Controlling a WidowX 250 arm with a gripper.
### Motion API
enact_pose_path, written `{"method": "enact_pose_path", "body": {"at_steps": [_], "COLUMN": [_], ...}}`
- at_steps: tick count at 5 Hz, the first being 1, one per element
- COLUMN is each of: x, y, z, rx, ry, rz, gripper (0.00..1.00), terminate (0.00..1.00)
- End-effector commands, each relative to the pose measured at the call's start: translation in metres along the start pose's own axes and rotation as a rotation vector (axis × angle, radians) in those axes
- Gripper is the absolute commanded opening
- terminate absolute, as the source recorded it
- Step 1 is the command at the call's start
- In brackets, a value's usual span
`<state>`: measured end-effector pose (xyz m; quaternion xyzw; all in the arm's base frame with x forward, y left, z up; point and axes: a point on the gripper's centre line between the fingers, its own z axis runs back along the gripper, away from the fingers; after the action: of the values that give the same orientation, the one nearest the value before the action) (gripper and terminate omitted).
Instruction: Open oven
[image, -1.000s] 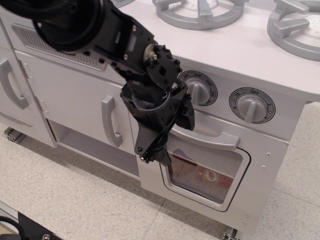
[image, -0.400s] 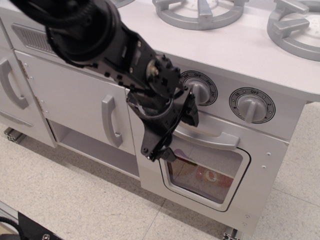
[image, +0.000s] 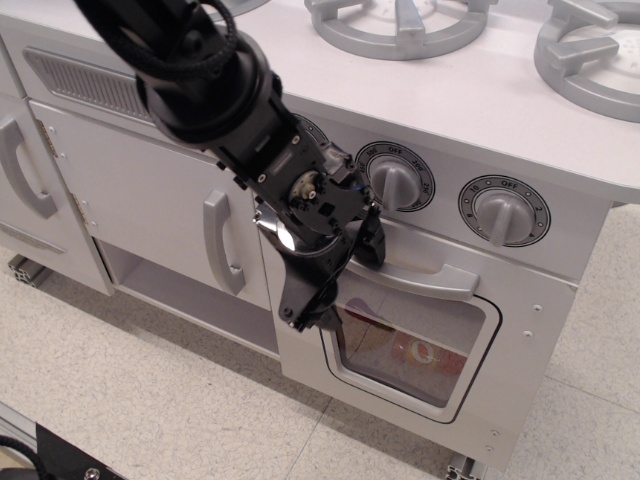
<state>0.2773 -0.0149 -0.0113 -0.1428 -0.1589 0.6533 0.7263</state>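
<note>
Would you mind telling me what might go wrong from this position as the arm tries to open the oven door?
1. The gripper sits at the far left end of the oven handle, so it may slip off the end when pulling.
2. An off-centre pull could twist the oven door instead of swinging it cleanly.
3. The wrist is close to the left knob and might bump it.

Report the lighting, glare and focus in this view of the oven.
In observation.image, lighting is even and soft; the oven door is sharp, its window shows mild reflection but the inside stays readable; the gripper is dark with little detail, casting a faint shadow by the handle.
</note>
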Motion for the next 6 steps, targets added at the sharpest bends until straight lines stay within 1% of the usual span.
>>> {"method": "enact_pose_path", "body": {"at_steps": [1, 2, 3, 4, 5, 6], "x": [0.0, 0.001, 0.003, 0.013, 0.024, 0.031], "y": [-0.011, -0.011, -0.008, 0.005, 0.027, 0.043], "z": [0.006, -0.002, -0.011, -0.011, 0.008, 0.038], "rx": [-0.058, -0.037, 0.008, 0.09, 0.121, 0.139], "ry": [0.012, 0.003, -0.003, -0.004, 0.0, -0.046], "rz": [0.006, 0.014, 0.006, 0.001, -0.027, -0.061], "gripper": [1.0, 1.0, 1.0, 1.0, 1.0, 1.0], "terminate": [0.0, 0.0, 0.0, 0.0, 0.0, 0.0]}}
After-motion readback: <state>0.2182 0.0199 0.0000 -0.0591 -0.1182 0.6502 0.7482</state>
